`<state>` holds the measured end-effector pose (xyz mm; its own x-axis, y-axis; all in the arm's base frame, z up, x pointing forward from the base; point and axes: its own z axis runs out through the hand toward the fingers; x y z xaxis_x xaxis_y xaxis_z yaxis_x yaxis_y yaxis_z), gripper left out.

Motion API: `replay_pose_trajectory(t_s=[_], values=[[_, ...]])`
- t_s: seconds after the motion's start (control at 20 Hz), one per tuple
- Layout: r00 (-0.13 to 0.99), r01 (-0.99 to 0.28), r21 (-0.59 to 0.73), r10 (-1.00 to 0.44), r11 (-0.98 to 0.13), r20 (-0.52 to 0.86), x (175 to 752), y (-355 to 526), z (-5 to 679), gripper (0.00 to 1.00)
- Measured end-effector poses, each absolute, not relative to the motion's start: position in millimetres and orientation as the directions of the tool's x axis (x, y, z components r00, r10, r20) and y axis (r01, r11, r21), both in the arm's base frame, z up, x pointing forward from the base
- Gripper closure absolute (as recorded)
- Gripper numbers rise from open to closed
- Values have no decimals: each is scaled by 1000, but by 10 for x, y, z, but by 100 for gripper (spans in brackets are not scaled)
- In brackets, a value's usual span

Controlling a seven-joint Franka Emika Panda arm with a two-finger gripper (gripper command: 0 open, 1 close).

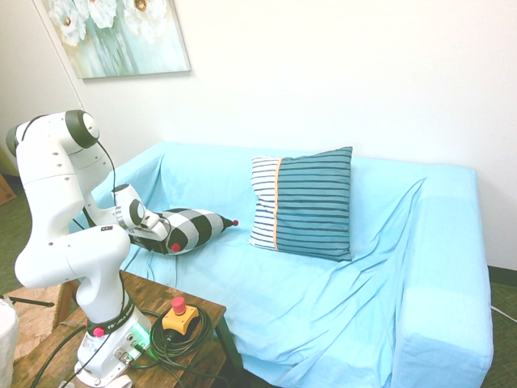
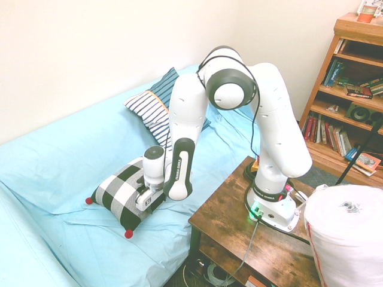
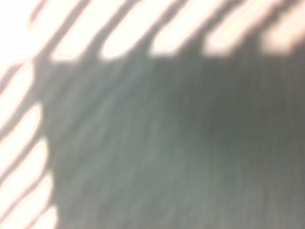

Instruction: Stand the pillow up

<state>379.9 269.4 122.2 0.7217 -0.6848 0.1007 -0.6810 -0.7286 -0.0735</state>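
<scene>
The pillow [image 1: 194, 228], a small black-and-white check cushion with red pompoms at its corners, lies flat on the blue-covered sofa [image 1: 323, 299] near its left end. In the second exterior view the pillow [image 2: 116, 191] shows two of its red pompoms along its near edge. My gripper [image 1: 161, 237] is pressed against the pillow's edge on the arm's side, and in the second exterior view the gripper [image 2: 148, 206] sits right on that edge. The pillow's fabric [image 3: 167, 143] fills the wrist view, blurred and very close.
A larger teal-and-white striped cushion [image 1: 303, 202] leans upright against the sofa back, to the right of the pillow. A wooden table [image 2: 227, 221] stands before the sofa with a red stop button [image 1: 178, 307]. A bookshelf [image 2: 350, 89] and a white roll [image 2: 347, 239] are nearby.
</scene>
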Motion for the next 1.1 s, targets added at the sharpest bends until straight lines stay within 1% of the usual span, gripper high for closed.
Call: replay_pose_trajectory(t_s=[0.3, 0.6, 0.85, 1.1], values=[[691, -697, -129, -709, -705, 141, 4345, 2616, 1901, 0], [679, -693, -171, -714, -700, 173, 4923, 2585, 2421, 0], [667, -691, -204, -720, -694, 189, 5565, 2561, 2913, 0], [659, -684, -238, -724, -690, 206, 6326, 2445, 3168, 0]])
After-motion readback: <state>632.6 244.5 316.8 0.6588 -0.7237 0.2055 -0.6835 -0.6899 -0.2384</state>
